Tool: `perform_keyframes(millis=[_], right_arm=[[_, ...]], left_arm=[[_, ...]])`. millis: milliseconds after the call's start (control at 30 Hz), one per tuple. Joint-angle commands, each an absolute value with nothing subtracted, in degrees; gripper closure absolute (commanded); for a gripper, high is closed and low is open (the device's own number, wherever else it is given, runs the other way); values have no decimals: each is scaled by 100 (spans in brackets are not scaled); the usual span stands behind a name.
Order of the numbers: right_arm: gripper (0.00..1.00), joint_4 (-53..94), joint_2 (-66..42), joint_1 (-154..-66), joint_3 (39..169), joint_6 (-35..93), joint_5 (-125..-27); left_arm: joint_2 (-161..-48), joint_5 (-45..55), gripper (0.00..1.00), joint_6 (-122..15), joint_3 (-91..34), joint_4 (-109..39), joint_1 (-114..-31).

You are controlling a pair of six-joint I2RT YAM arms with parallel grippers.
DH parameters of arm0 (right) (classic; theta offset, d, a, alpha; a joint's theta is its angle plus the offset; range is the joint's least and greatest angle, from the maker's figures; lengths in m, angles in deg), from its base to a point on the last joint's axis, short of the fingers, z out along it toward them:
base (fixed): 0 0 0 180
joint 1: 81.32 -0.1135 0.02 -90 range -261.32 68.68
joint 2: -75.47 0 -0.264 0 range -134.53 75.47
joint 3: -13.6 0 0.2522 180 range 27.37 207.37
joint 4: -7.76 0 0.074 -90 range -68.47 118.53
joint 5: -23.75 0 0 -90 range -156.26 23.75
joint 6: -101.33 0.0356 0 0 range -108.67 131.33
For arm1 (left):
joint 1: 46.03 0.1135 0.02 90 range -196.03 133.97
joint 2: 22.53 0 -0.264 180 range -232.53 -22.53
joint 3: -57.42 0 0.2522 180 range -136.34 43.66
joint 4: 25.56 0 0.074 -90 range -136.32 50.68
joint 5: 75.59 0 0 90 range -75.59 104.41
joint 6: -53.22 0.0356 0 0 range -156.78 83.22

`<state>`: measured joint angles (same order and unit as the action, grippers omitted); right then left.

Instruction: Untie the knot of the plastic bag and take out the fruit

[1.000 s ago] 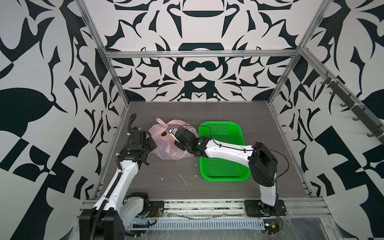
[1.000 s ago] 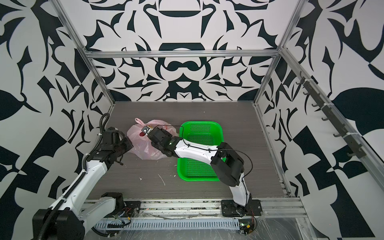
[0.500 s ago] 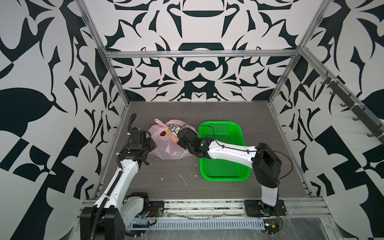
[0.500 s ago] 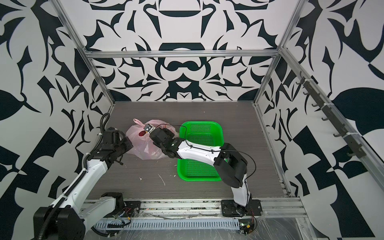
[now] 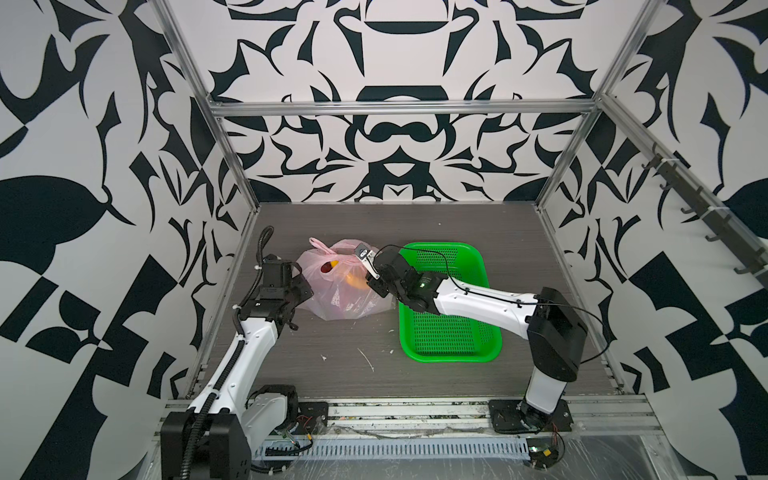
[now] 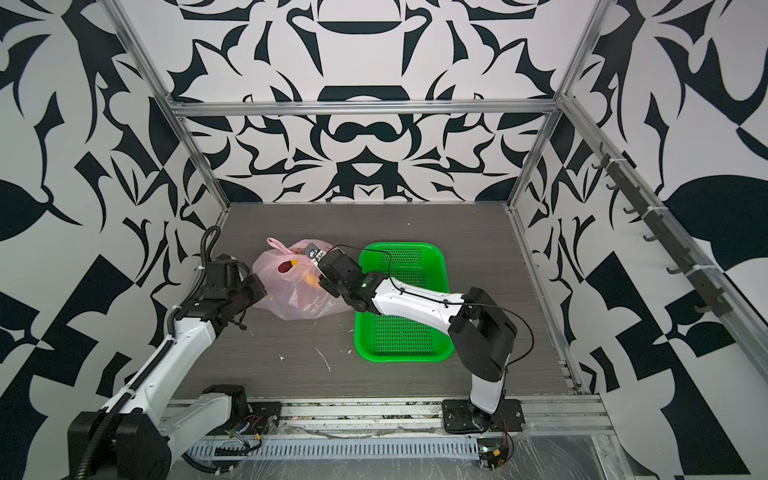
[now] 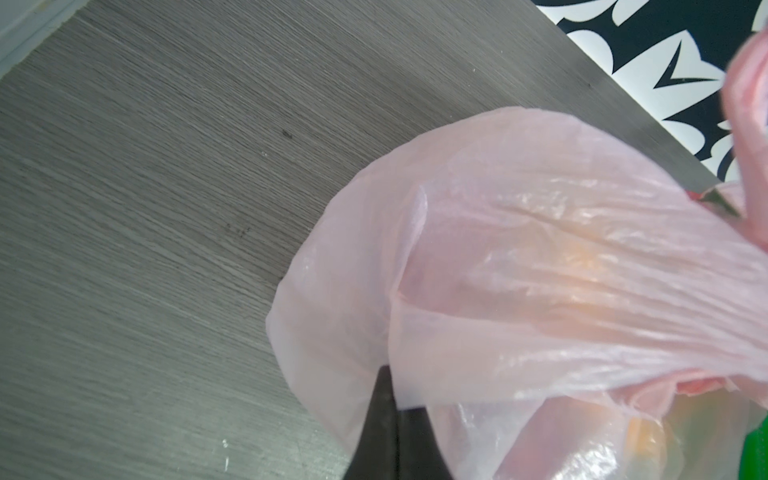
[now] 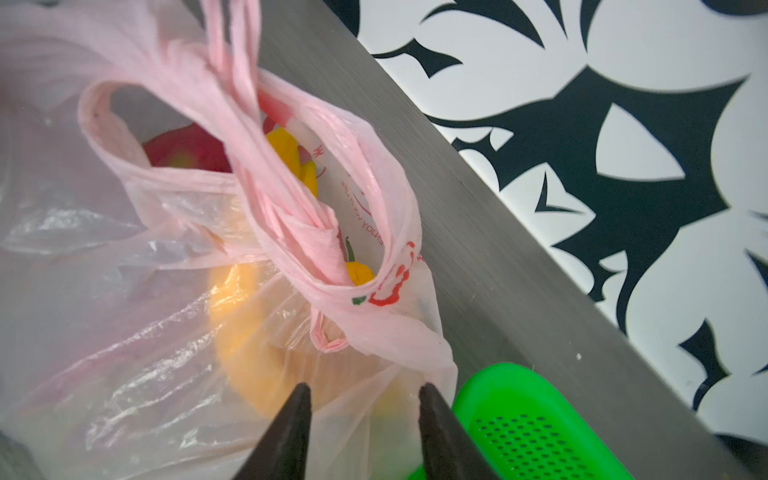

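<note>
The pale pink plastic bag [image 5: 340, 297] [image 6: 291, 293] lies on the table left of centre. In the right wrist view the bag [image 8: 124, 291] has its twisted handles crossing its mouth, and the knot [image 8: 295, 220] is still tied. Fruit shows inside: a magenta dragon fruit [image 8: 183, 153], yellow banana tips [image 8: 289, 151] and an orange-yellow fruit [image 8: 241, 328] behind the film. My left gripper [image 7: 392, 411] [image 5: 302, 286] is shut on a fold of the bag [image 7: 519, 257] at its left side. My right gripper [image 8: 365, 399] [image 5: 371, 286] stands open at the bag's right side, film between its fingers.
A green perforated basket [image 5: 453, 332] [image 6: 401, 332] [image 8: 536, 424] lies right beside the bag, under my right forearm. Small white scraps [image 5: 368, 359] lie on the grey wood table in front. Patterned walls enclose the table on three sides.
My right gripper has shifted a little to the right and farther back along the bag. The left gripper and the bag have stayed put.
</note>
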<state>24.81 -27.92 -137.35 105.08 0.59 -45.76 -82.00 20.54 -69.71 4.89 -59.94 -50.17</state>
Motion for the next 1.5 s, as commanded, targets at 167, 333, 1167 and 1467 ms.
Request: perform_keyframes(millis=[167,333,1167,1467], right_arm=[[34,2468,-3251,-13788,11235,-533,-4762],[32,2334,-3580,-13809,11546,-660,-4447],[96,1716,-3313,-13549,10938,-108,-4310],[98,1696,-2741,-13123,10251,540,-5180]], left_arm=[[-8195,1909,100,-6872,368,-6067,-4998],[-8094,1820,100,-6883,358,-6094,-4998],[-8360,2049,100,-6851,505,-5784,-4824],[-8467,1996,100,-6844,595,-5704,-4587]])
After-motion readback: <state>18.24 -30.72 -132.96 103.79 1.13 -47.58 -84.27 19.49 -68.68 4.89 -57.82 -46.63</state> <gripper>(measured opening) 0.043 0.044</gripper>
